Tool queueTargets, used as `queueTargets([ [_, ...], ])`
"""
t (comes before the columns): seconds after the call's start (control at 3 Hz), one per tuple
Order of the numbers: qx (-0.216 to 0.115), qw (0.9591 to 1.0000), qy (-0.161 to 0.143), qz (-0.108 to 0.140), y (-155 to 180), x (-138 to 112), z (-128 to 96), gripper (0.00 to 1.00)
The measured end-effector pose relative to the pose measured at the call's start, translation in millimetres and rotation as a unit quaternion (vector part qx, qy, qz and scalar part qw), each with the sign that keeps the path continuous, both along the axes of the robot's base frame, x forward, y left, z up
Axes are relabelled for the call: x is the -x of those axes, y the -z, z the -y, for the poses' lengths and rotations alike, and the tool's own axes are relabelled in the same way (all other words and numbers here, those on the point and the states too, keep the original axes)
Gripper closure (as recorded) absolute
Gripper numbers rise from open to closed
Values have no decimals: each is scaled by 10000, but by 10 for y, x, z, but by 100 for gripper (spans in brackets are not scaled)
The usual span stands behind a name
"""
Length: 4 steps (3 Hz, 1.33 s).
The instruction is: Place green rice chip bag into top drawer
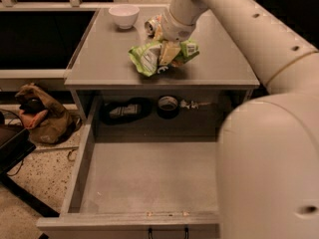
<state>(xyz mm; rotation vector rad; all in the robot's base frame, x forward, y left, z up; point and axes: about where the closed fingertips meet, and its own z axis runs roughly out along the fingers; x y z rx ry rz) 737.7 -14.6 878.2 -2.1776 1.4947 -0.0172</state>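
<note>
Arm [234, 14] slants down from upper rt w/ gripper [168, 53] sunk in green rice chip bag [145, 59] on tabletop [99, 59], grip can't be told; crushed can [151, 26] behind bag half hidden.

Single high camera behind arm [279, 49], facing down: top drawer [79, 169] near, gripper [167, 54] clasping green rice chip bag [144, 59] farther back

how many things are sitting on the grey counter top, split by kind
Bowl: 1, the white bowl
Can: 1, the crushed can
Snack bag: 1, the green rice chip bag, with the gripper down on its middle
Total: 3
</note>
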Motion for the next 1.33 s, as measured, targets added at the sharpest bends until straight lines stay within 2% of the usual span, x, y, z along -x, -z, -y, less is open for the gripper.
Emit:
queueTargets([
  [0.33,-270,9993,-6,246,-346,512,182,100],
  [0.67,-380,9991,25,199,-429,962,327,100],
  [1.0,-676,9974,-216,-119,-191,1358,336,100],
  [1.33,-676,9974,-216,-119,-191,1358,336,100],
])
